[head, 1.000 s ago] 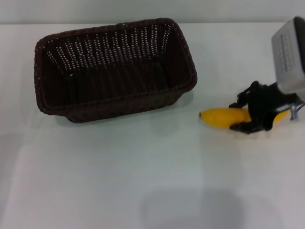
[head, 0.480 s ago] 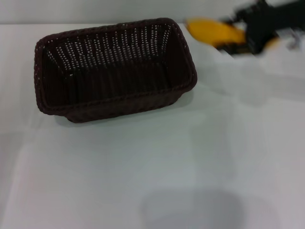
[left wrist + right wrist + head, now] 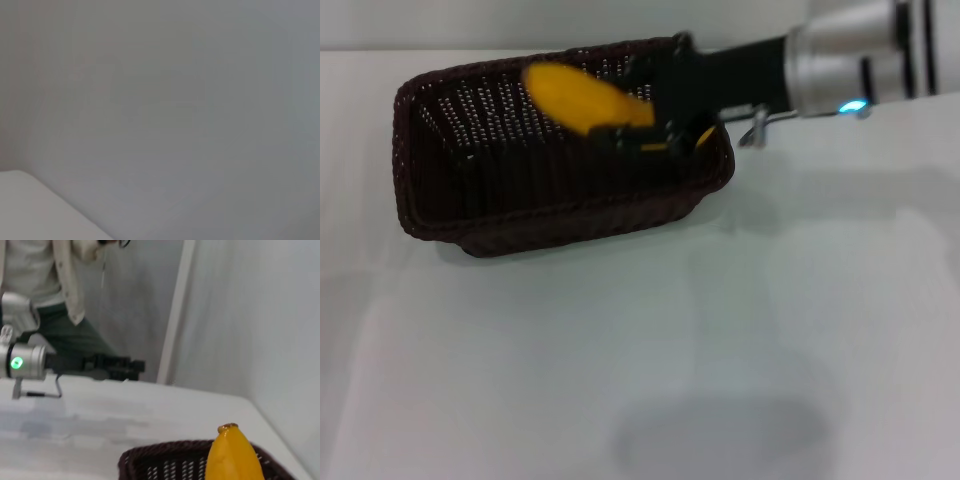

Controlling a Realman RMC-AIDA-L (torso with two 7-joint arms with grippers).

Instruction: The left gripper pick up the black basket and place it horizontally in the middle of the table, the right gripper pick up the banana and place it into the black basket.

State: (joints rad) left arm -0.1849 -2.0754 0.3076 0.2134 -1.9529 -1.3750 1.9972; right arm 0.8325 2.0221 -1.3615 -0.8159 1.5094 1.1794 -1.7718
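The black basket (image 3: 520,215) stands on the white table (image 3: 720,350), at the back and left of the middle, its long side across my view. My right gripper (image 3: 632,128) reaches in from the right and is shut on the yellow banana (image 3: 580,100), holding it above the basket's inside. In the right wrist view the banana (image 3: 235,455) points over the basket's rim (image 3: 160,455). My left gripper (image 3: 117,367) shows only in that view, held above the table. It is out of the head view.
A person (image 3: 50,290) stands behind the left arm in the right wrist view. The left wrist view shows only a grey wall and a table corner (image 3: 30,210). A shadow (image 3: 720,435) lies on the table's front.
My right gripper lifted the banana off the table at the right, carried it up and leftward, and now holds it over the basket. The basket has not moved.
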